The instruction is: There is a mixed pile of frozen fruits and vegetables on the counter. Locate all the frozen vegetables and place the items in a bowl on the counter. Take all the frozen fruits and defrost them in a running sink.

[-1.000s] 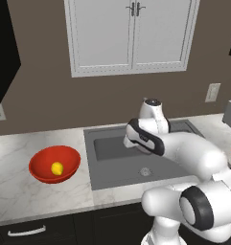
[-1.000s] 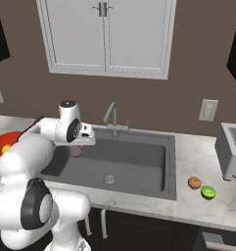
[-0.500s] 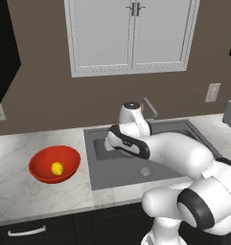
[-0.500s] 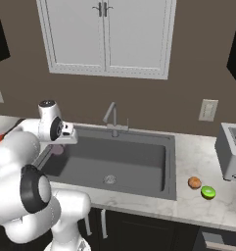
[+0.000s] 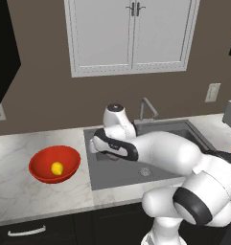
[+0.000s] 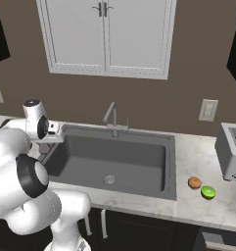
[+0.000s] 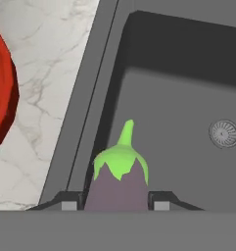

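My gripper (image 7: 117, 203) is clamped on the purple-grey eggplant (image 7: 118, 184), above the left edge of the sink (image 7: 188, 88). To its left on the counter (image 5: 21, 191) sits the red bowl (image 5: 42, 162), holding the yellow piece (image 5: 57, 168).

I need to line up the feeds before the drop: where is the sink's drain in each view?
Left base view: the drain is right of centre, on the basin floor below the arm.
Right base view: the drain is left of centre, near the basin's front wall.
Hand view: the drain is at the right edge, right of the eggplant held in the claw.
Shared landmark: the sink, a dark basin.
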You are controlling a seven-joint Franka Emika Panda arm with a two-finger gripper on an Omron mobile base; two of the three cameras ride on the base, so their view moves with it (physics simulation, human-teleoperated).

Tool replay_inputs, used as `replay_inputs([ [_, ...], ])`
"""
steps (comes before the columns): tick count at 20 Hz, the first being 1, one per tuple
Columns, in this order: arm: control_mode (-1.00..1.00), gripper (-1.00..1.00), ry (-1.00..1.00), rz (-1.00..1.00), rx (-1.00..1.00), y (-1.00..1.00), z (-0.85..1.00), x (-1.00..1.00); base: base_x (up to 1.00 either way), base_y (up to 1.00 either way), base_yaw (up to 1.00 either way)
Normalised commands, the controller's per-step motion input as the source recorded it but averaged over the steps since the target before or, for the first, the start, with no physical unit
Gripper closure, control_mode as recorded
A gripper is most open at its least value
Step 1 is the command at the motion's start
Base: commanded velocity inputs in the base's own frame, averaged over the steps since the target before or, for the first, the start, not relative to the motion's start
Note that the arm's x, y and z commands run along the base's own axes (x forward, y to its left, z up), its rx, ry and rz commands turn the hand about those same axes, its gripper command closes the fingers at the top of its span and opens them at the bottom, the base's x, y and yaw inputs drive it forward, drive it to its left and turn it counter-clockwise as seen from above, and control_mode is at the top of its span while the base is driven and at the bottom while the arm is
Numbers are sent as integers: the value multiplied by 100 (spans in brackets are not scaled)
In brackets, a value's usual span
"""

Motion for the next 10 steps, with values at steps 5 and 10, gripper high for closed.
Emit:
replay_inputs([
  [5, -100, 100, 0, 0, 4, 41, 7, 8, 0, 0, 0],
  [10, -100, 100, 0, 0, 7, 36, 9, 13, 0, 0, 0],
])
